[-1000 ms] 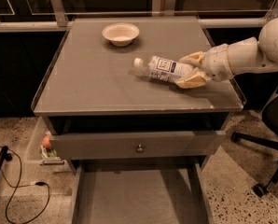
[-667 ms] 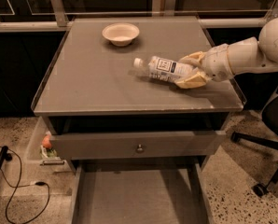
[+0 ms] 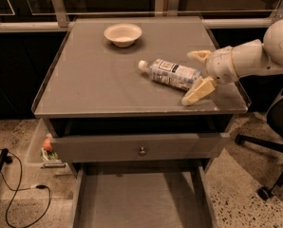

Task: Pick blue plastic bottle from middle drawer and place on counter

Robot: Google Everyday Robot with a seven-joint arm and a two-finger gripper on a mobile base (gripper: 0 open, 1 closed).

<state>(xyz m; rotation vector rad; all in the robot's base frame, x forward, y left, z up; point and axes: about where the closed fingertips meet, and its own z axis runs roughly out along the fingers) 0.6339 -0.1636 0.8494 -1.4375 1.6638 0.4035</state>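
The blue plastic bottle (image 3: 171, 73) lies on its side on the counter (image 3: 94, 84), right of centre, white cap pointing left. My gripper (image 3: 187, 79) is at the bottle's base end on the right, open. One finger (image 3: 197, 56) is behind the base and the other finger (image 3: 198, 91) is in front, both spread off the bottle. The middle drawer (image 3: 136, 201) is pulled out below, and its grey floor is bare.
A white bowl (image 3: 123, 33) sits at the back of the counter. The drawer front with a round knob (image 3: 142, 151) stands slightly out above the middle drawer. A black chair base (image 3: 269, 146) is on the right. Cables (image 3: 18, 194) and a white bin (image 3: 42, 148) are on the floor at the left.
The fingers were closed around the bottle's base and have now spread apart, letting it go. The bottle stays lying on the counter.
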